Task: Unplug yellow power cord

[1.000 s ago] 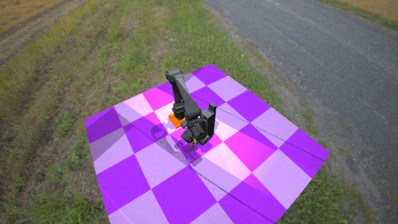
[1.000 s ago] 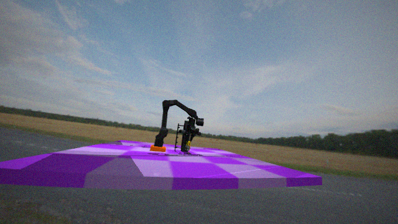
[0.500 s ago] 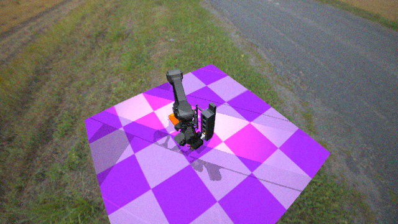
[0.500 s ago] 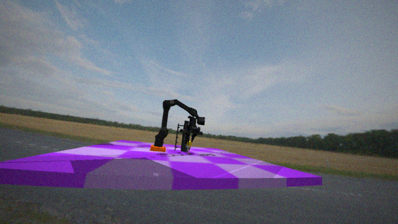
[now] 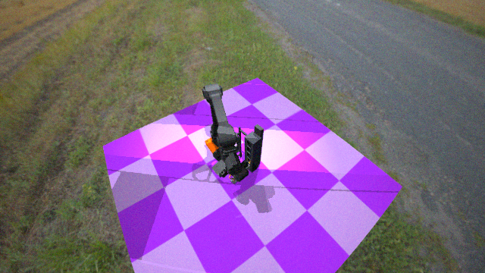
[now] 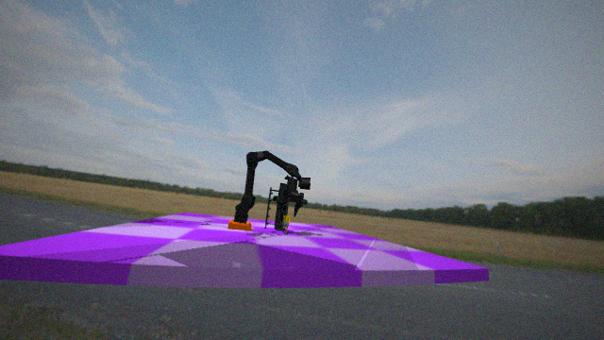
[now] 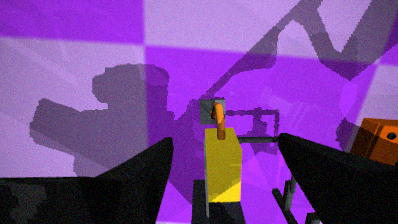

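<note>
The plug (image 7: 222,165) sits between my fingers with clear gaps on both sides, its cord (image 7: 218,119) curling ahead above the checkered worktop (image 7: 100,30), close beside the upright strip (image 5: 253,147). My hand (image 7: 225,160) is spread wide and grips nothing. I judge this the letting-go step; whether the plug is fully unplugged I cannot tell, and next I should back straight away without brushing plug, cord or strip.

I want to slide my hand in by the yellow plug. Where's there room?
Bare gaps lie on both sides of the yellow plug, between it and each black finger of the open end effector. It is crowded at the right by the orange base and thin frame bars.
</note>
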`<state>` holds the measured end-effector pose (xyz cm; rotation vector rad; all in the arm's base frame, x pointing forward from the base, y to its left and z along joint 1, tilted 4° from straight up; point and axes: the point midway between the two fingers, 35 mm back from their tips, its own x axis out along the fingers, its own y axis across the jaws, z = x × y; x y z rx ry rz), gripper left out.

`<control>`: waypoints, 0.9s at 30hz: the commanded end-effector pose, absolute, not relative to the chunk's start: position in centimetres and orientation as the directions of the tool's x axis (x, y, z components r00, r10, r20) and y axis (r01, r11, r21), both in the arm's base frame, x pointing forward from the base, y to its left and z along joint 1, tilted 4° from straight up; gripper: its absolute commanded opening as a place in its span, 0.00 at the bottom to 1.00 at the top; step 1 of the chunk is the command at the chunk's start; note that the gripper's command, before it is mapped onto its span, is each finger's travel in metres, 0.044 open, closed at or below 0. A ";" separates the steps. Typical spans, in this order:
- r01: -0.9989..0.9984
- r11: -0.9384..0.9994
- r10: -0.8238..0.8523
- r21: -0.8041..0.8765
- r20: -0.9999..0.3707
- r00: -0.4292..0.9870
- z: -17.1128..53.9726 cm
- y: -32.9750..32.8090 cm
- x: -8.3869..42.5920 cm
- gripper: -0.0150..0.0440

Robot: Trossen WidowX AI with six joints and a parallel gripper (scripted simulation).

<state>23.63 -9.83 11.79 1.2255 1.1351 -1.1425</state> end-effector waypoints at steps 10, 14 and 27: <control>0.996 0.014 -0.027 0.089 -0.996 0.090 13.1 -15.7 23.6 1.00; 0.996 0.014 -0.027 0.089 -0.996 0.090 13.1 -15.7 23.6 1.00; 0.996 0.014 -0.027 0.089 -0.996 0.090 13.1 -15.7 23.6 1.00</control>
